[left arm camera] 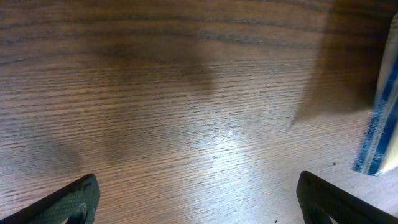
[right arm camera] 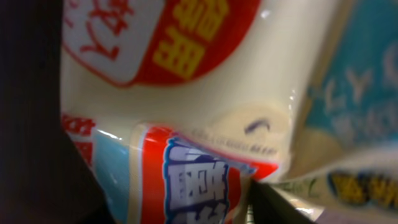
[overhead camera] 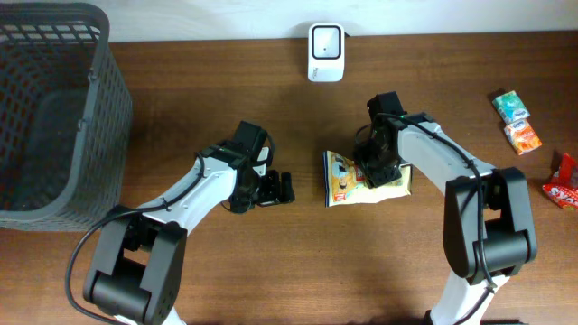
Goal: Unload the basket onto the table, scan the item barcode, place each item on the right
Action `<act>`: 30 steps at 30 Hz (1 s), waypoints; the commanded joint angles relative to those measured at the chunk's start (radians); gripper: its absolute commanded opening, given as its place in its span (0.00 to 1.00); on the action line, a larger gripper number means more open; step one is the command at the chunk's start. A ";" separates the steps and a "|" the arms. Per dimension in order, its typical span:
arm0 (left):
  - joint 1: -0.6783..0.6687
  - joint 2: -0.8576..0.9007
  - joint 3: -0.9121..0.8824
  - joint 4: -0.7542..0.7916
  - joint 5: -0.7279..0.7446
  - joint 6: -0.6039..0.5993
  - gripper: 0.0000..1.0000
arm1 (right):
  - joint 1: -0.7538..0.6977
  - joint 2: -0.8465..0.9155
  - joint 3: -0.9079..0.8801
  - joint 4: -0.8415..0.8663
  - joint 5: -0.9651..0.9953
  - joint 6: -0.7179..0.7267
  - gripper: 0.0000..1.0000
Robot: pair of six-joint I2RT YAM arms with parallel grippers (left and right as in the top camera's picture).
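Right gripper (overhead camera: 376, 168) bears down on the middle of the snack packet (overhead camera: 346, 183). In the right wrist view one dark finger (right arm camera: 31, 124) stands against the packet's left side and the other shows at the lower right, with creased film between them. Whether the jaws are clamped on the film cannot be told. The packet lies flat near the centre of the wooden table (overhead camera: 181, 99), its long axis running left to right in the overhead view. Its blue-striped sealed end points toward the left gripper (overhead camera: 281, 188), and its other end lies under the right arm. Its face is cream-yellow, printed with red panels, yellow and white characters, and light-blue patches. The left gripper rests just beside that striped end without touching it, its fingers spread wide apart over bare wood. A white barcode scanner (overhead camera: 326, 51) stands at the far edge of the table, beyond the packet and apart from it. Three small packets, teal (overhead camera: 511, 106), orange (overhead camera: 524, 137) and red (overhead camera: 564, 183), lie well apart at the right edge. A dark mesh basket (overhead camera: 104, 117) fills the far left corner.
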 commanded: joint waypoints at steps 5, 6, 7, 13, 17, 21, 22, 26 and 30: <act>-0.002 0.007 -0.008 0.002 -0.007 0.002 1.00 | 0.010 0.109 -0.056 0.032 0.027 -0.086 0.22; -0.002 0.007 -0.008 0.002 -0.007 0.002 0.99 | 0.010 0.109 -0.053 0.034 0.016 -0.114 0.21; -0.002 0.007 -0.008 0.002 -0.007 0.002 0.99 | 0.010 0.109 -0.048 0.032 0.011 -0.138 0.21; -0.002 0.007 -0.008 0.003 -0.007 0.002 0.99 | 0.010 0.109 0.053 0.002 -0.069 -0.470 0.04; -0.002 0.007 -0.008 0.003 -0.007 0.002 0.99 | 0.011 0.109 0.144 -0.076 -0.073 -0.695 0.04; -0.002 0.007 -0.008 0.006 -0.006 0.002 0.99 | 0.011 0.109 0.218 -0.157 -0.072 -0.908 0.04; -0.002 0.007 -0.008 0.008 -0.006 0.002 1.00 | 0.012 0.109 0.229 -0.170 -0.073 -0.967 0.04; -0.002 0.007 -0.008 0.010 -0.006 0.002 0.99 | 0.017 0.109 0.234 -0.189 -0.072 -1.228 0.05; -0.002 0.007 -0.008 0.010 -0.006 0.002 0.99 | 0.016 0.109 0.234 -0.237 -0.027 -1.374 0.54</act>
